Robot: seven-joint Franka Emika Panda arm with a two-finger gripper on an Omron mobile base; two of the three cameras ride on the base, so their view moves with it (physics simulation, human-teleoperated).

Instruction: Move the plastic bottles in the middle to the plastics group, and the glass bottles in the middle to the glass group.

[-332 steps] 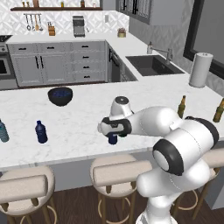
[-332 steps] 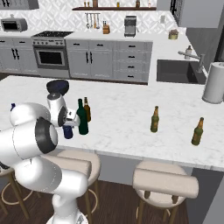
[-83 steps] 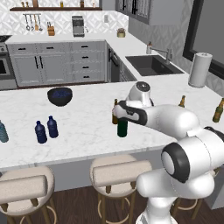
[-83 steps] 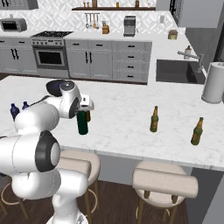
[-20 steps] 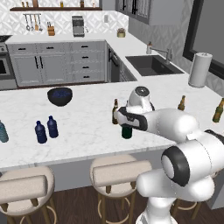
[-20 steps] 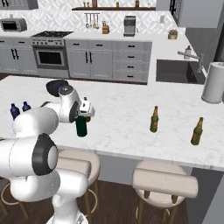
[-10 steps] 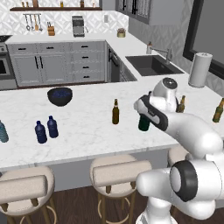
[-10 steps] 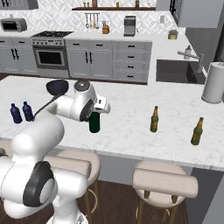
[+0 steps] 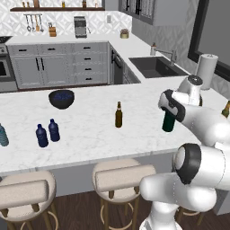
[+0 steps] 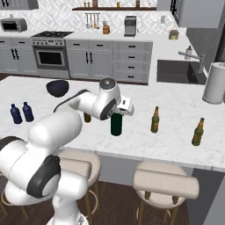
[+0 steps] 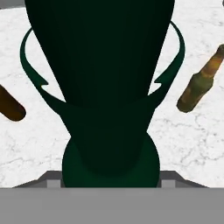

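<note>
My gripper (image 10: 117,110) is shut tight on the neck of the tall dark green glass bottle (image 10: 116,125), low over the white marble counter (image 10: 176,136) — I should keep it upright and set it gently beside the small olive green beer bottle (image 10: 155,120).

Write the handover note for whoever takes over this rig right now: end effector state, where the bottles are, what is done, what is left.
End effector: shut on the dark green bottle, carried upright toward the glass group.
Glass group: olive bottle and amber bottle on the counter's right.
Brown bottle stands mid-counter.
Two dark blue bottles stand side by side at the left, near the teal one.
Done: plastic sorted.
Left: set down the green bottle, then move the brown one.
</note>
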